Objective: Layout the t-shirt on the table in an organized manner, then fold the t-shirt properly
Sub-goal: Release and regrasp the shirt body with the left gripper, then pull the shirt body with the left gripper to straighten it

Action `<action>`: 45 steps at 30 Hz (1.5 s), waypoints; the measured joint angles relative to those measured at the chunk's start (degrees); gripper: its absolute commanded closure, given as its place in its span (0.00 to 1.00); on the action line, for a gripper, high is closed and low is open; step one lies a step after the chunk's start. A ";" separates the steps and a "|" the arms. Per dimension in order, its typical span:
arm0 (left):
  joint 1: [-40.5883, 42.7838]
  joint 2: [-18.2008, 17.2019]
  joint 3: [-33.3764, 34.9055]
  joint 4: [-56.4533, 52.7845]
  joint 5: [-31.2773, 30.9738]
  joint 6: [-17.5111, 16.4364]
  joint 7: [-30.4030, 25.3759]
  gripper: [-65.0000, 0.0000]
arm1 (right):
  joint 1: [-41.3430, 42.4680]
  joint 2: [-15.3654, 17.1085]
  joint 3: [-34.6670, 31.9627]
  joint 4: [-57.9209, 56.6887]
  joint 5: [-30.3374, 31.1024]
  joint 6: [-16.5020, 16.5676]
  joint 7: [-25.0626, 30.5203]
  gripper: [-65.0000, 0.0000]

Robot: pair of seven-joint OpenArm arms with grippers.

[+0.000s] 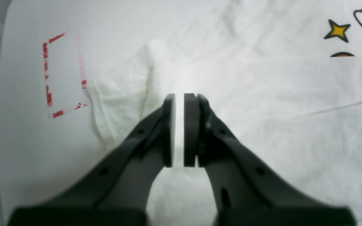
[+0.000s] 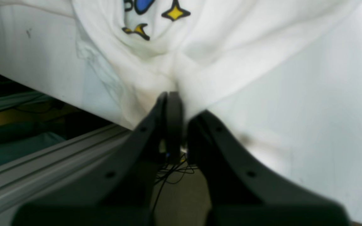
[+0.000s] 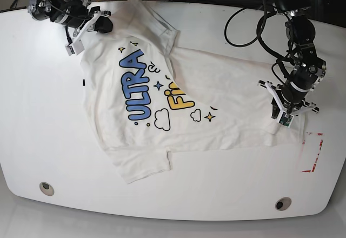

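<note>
You are gripping the t-shirt (image 3: 162, 103) with one: right pincer (image 2: 176, 103) pinching bunched cloth, left pincer (image 1: 179, 125) empty. It is sagging softly on the table (image 3: 32, 119); hold hems.

My work surface is the table (image 3: 32, 113), glossy white with rounded corners. Two round grommet holes sit near its front edge, one front-left (image 3: 46, 187), one front-right (image 3: 280, 203). A red tape rectangle outline (image 3: 313, 152), patchy and broken in places, is stuck on at the right side. The t-shirt (image 3: 227, 113) lies directly on the tabletop, printed side up, with blue and yellow letters, stars and cloud outlines showing. One part is folded over across the print. One sleeve points toward the front edge. The cloth's right end stops just beside the tape outline.
</note>
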 measured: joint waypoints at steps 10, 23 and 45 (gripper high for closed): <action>-4.63 0.17 -0.09 -2.36 0.00 0.09 0.39 0.27 | 0.00 0.00 0.00 0.00 0.15 0.00 -0.04 1.00; -17.35 0.11 -0.11 -23.04 0.02 0.46 1.97 0.26 | 0.00 0.00 0.00 0.00 0.20 0.00 -0.02 1.00; -21.92 -0.17 0.22 -40.85 0.37 5.29 -5.90 0.27 | 0.00 0.00 0.00 0.00 0.20 0.00 -0.02 1.00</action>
